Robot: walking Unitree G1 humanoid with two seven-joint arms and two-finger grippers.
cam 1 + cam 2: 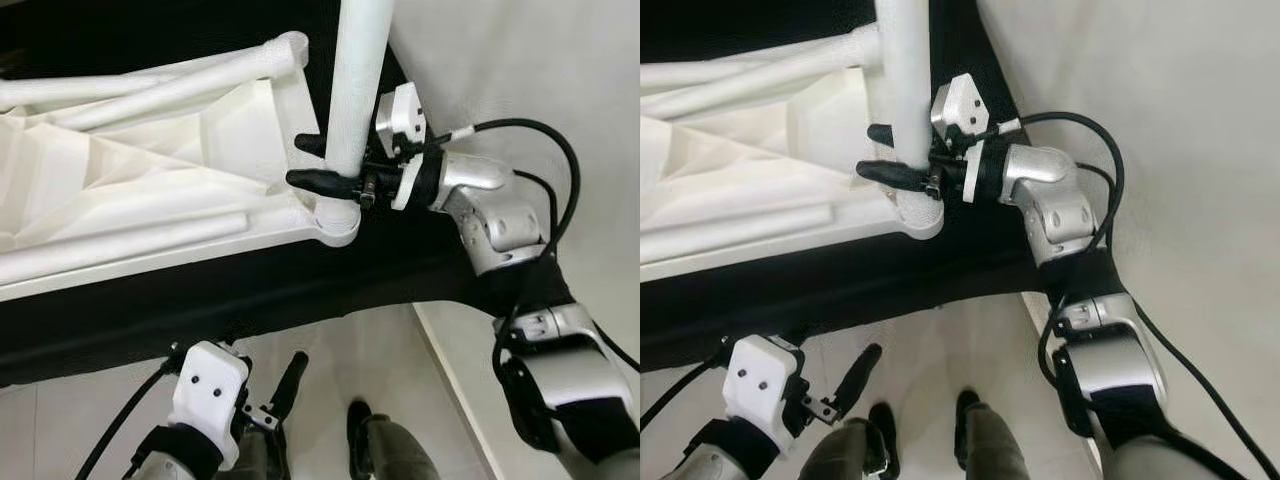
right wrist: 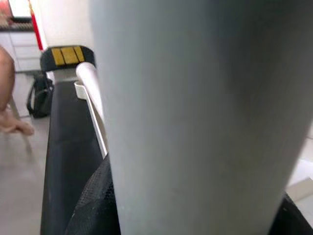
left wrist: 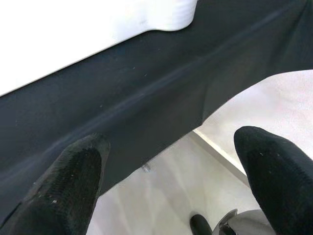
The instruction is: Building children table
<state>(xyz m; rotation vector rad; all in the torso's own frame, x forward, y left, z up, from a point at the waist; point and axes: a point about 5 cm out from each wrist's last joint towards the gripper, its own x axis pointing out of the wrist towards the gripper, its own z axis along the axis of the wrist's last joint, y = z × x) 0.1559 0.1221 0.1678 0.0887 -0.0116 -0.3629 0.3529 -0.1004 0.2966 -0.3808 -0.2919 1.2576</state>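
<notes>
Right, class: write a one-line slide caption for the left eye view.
Right gripper clamps the upright white table leg at the upturned tabletop's corner socket; left gripper hangs open below.

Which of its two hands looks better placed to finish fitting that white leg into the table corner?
The right hand: its fingers already clasp the white leg just above the corner socket. The left hand hangs open, at table height, just past the edge of the black surface.

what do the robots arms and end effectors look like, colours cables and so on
Both arms are silver metal segments with black joint sections. The right end effector has two long black fingers behind a white angular housing; a black cable loops from its wrist along the forearm. The left end effector has the same white block, marked by two dark screw holes, matching textured black fingers and a black cable.
</notes>
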